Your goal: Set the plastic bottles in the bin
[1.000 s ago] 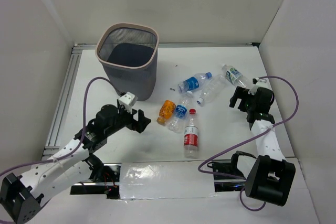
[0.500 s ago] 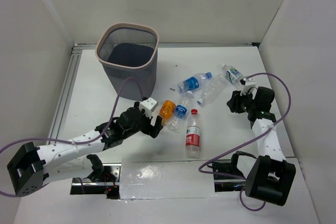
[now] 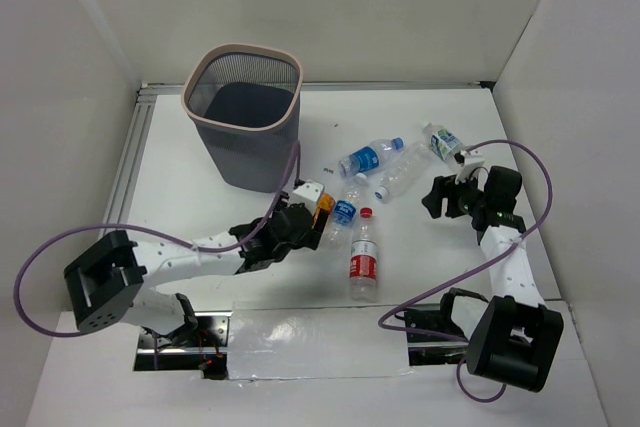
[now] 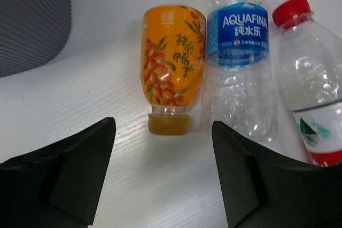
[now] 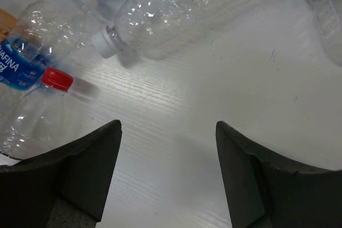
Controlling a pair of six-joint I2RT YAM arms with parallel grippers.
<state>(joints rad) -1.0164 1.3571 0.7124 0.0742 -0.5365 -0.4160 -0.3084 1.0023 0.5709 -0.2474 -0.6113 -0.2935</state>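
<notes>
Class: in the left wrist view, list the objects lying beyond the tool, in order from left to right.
bin → orange bottle → blue-label Aquafina bottle → red-capped bottle

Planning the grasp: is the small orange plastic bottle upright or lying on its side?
Lying on its side. The small orange plastic bottle stretches flat along the white table, neck toward the left wrist camera.

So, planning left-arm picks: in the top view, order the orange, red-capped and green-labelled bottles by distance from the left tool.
1. orange bottle, right at the left tool.
2. red-capped bottle, to its right.
3. green-labelled bottle, far right side.
</notes>
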